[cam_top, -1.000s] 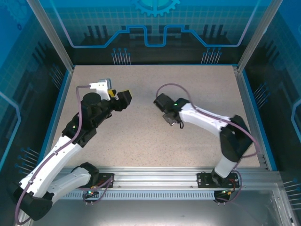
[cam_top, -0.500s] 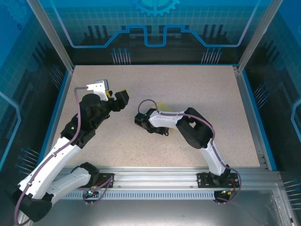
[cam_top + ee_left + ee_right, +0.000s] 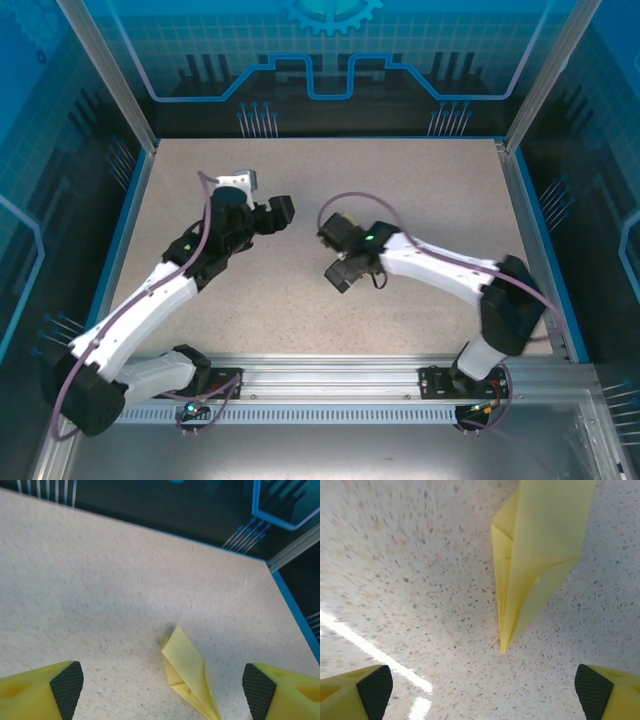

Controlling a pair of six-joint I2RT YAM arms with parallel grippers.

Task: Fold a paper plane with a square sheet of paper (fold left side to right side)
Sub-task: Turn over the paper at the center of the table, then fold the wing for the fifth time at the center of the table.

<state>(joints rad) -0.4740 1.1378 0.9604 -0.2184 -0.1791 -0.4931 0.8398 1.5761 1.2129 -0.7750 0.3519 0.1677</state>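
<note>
Speckled beige table (image 3: 420,180) with a blue rim and dark blue walls behind.

Left arm (image 3: 165,295), white with black joints, reaches from the near-left corner to mid-table, left of centre. Right arm (image 3: 440,265) bends in from the near-right, and its wrist is at table centre. The two wrists face each other, near but apart.

Left gripper (image 3: 162,689): claw wide. Yellow fingers with black pads (image 3: 65,687) sit at the lower corners of the left wrist view, with nothing between them, above the table.

Right gripper (image 3: 484,692): claw wide too. Its pads (image 3: 594,694) are far apart at the lower corners of the right wrist view. Nothing is gripped, only bare table between them.

Plane (image 3: 535,555): yellow, folded to a narrow dart with a centre crease, on the table and free of both claws. In the right wrist view its pointed tip aims at the camera and stops short of the pads, and the wide end is cut off by the top edge. In the left wrist view the plane (image 3: 187,672) lies ahead of the fingers, nearer the right-hand pad. One end runs off the bottom edge and the flaps look slightly lifted.
</note>
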